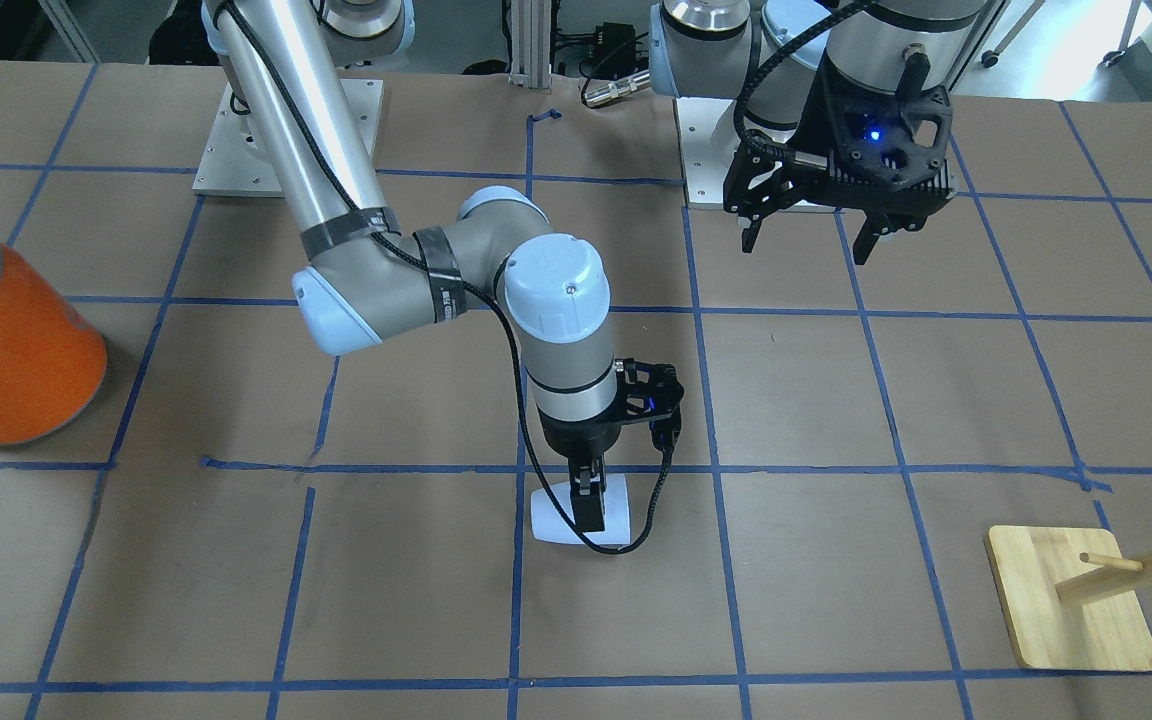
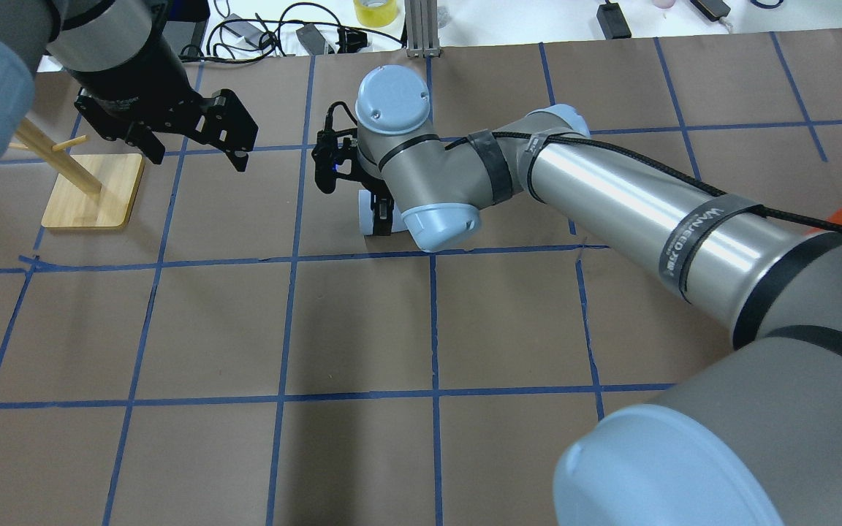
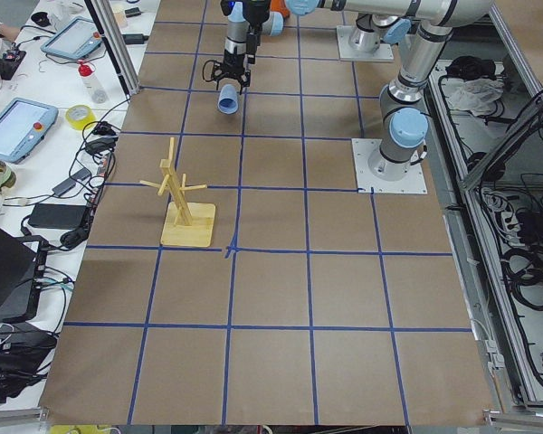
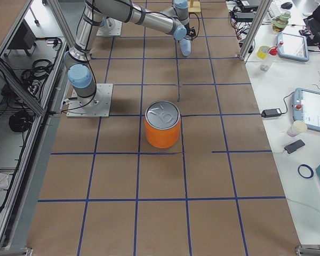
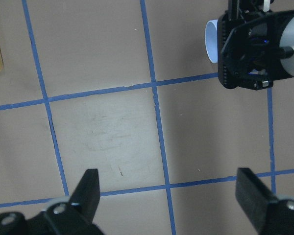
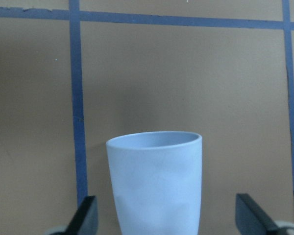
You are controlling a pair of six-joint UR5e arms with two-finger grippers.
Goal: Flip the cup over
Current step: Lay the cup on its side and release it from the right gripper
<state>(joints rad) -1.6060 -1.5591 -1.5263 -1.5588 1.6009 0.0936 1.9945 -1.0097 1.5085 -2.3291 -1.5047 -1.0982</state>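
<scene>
The cup [image 1: 558, 517] is a small pale blue-white tumbler lying on its side on the brown table. It also shows in the right wrist view [image 6: 154, 186], the overhead view [image 2: 367, 212] and the left wrist view [image 5: 212, 40]. My right gripper [image 1: 591, 508] is lowered over the cup and open. In the right wrist view [image 6: 167, 218] its fingers [image 6: 85, 215] stand on either side of the cup, with a gap on each side. My left gripper [image 1: 806, 238] is open and empty, high above the table near its base, and also shows in the overhead view [image 2: 194, 150].
A large orange can [image 1: 11, 340] with a silver top stands towards the robot's right end of the table. A wooden peg rack [image 1: 1076, 600] on a square base stands at the other end, beyond my left gripper. Blue tape lines grid the table.
</scene>
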